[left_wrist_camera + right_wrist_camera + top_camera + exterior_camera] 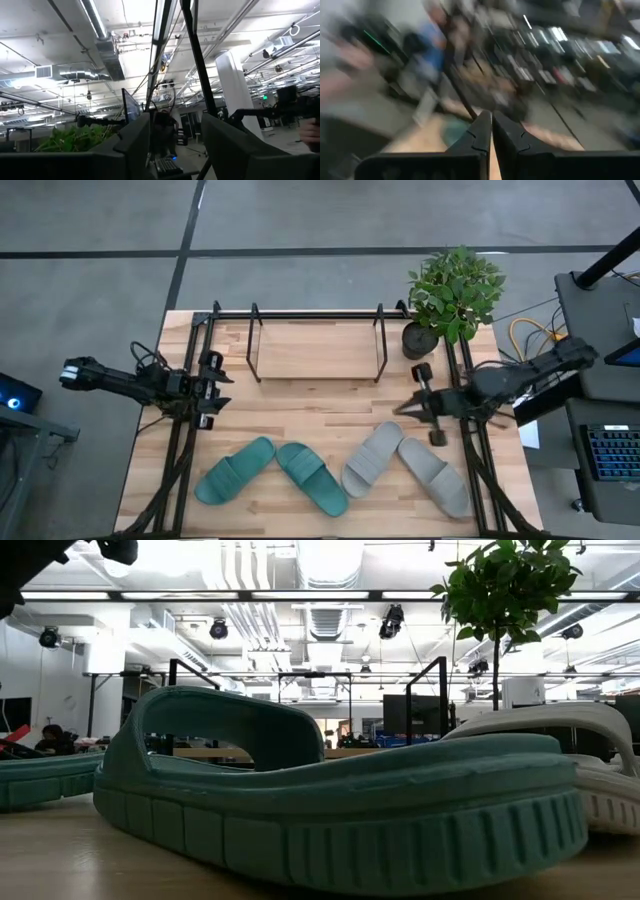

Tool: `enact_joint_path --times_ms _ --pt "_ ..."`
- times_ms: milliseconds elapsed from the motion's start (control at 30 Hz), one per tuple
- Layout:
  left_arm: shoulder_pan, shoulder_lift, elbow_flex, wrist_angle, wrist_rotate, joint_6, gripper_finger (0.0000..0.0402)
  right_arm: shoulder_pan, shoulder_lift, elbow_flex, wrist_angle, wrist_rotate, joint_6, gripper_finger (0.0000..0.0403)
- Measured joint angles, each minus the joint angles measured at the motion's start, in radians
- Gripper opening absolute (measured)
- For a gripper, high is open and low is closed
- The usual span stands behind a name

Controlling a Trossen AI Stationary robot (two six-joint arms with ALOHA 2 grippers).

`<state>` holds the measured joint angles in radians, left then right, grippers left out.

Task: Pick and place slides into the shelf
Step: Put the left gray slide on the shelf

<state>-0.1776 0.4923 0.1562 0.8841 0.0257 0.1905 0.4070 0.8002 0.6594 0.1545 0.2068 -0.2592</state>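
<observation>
Wooden surface (330, 405) holds all four slides (330, 472) at 6 o'clock; shelf (318, 345) at 12 stands unfilled. Left pincer (212, 388), at 9, parted, empty; right pincer (420, 408), at 3, clenched on nothing.

Both arms are dark, nearly black, built of slim tubular links joined by chunkier joint housings, with thin black cables looping along the left arm (140, 383) near its wrist. The left end effector (212, 388) is a blocky black unit with two short fingers (132, 145), which in its wrist view are broad, flat, matte dark slabs with angled tops. The right end effector (402, 410) is equally black, and its two fingers (479, 135) taper to narrow tips with a small notched step on each outer edge.
</observation>
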Motion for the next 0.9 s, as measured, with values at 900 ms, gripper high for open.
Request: enact_joint_path --times_ms 900 --pt "0.001 0.003 -0.007 -0.002 0.000 0.061 0.0164 0.036 0.767 0.845 -0.901 -0.268 0.303 0.0090"
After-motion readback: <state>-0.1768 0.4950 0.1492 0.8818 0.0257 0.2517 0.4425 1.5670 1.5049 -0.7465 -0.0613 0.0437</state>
